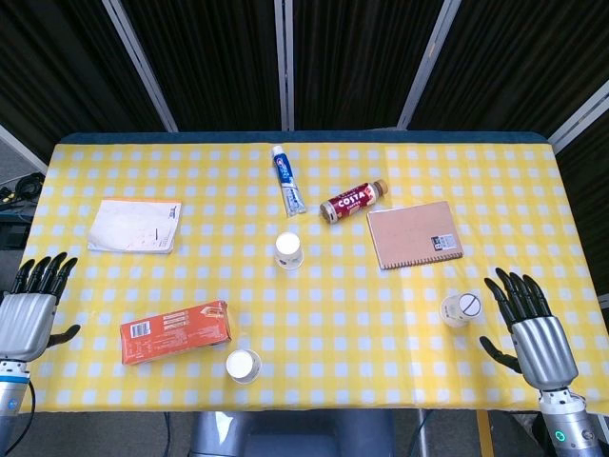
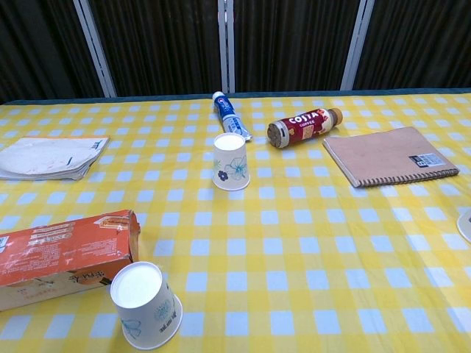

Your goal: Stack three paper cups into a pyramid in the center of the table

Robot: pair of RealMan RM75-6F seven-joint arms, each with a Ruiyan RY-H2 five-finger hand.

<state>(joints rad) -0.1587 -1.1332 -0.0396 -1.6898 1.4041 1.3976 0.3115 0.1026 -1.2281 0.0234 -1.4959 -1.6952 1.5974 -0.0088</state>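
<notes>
Nothing stacked yet — three cups stand apart, all upside down, bases up. Middle cup (image 1: 289,249) sits near bench centre, well ahead of both hands. Near cup (image 1: 244,365) is by the front edge, to the right of the left hand (image 1: 30,312) and just beside the orange box (image 1: 175,332). Third cup (image 1: 461,308) stands just left of the right hand (image 1: 529,322), close to its fingertips but not touching.

Both hands are released, fingers spread, holding nothing; each rests at its own end of the bench (image 1: 400,362).

Left to do, as I judge it: bring two cups side by side at centre, set the third on top. All of it remains.

Room: open checked cloth between the middle cup and the front edge — good staging ground. Toothpaste (image 1: 287,181) and bottle (image 1: 353,200) lie beyond the middle cup, the notebook (image 1: 415,235) ahead of the right hand, a booklet (image 1: 135,226) ahead of the left. Near cup is close to the edge; a nudge could tip it off.
</notes>
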